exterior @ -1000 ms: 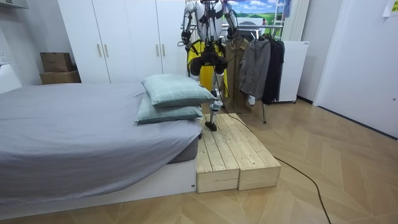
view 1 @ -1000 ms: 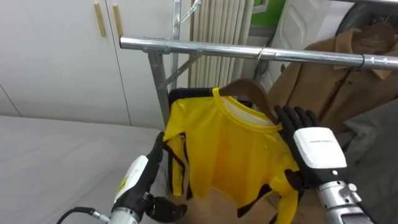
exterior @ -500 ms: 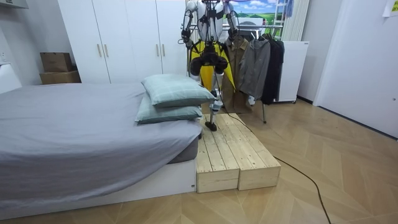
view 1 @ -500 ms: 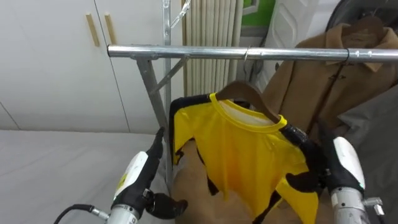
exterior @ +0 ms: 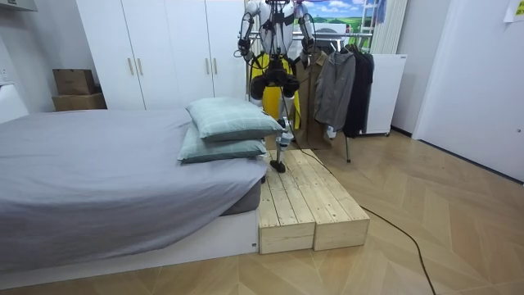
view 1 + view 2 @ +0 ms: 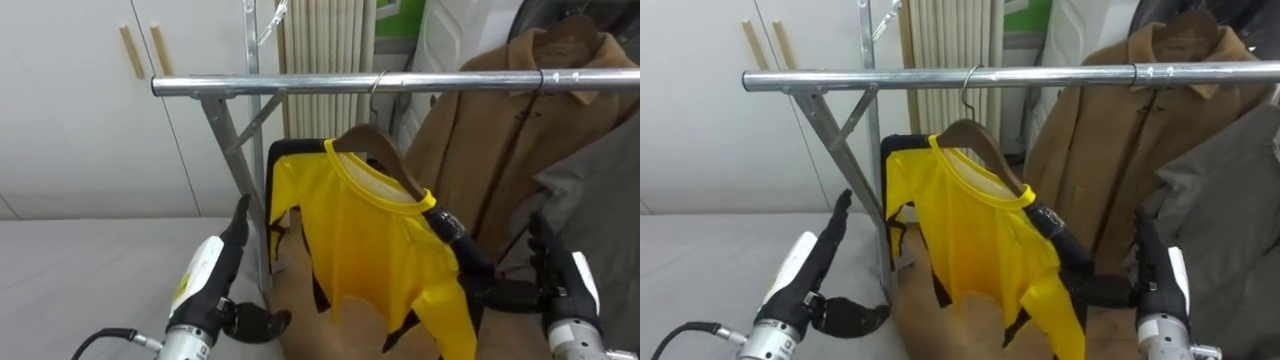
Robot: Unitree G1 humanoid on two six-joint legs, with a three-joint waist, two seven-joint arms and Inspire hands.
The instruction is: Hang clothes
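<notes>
A yellow shirt [image 6: 370,250] with black sleeves hangs on a wooden hanger [image 6: 365,140]. The hanger's hook sits over the metal rail [image 6: 300,85]. My left hand [image 6: 210,280] is low at the left of the shirt, fingers straight and open, holding nothing. My right hand [image 6: 565,285] is low at the right, open, with its thumb pointing toward the shirt's black sleeve [image 6: 462,250]; whether they touch I cannot tell. In the room view I stand on a wooden platform [image 5: 303,205], facing the clothes rack [image 5: 344,82].
A brown coat [image 6: 490,150] hangs on another rail behind, right of the shirt, with a grey garment [image 6: 600,190] beyond it. White wardrobe doors [image 6: 90,110] stand behind at the left. The bed [image 5: 106,180] lies beside the platform.
My right hand has come off the front of the yellow shirt and dropped to the lower right, turning edge-on. The shirt stays hanging on the rail. The left hand has barely moved.
</notes>
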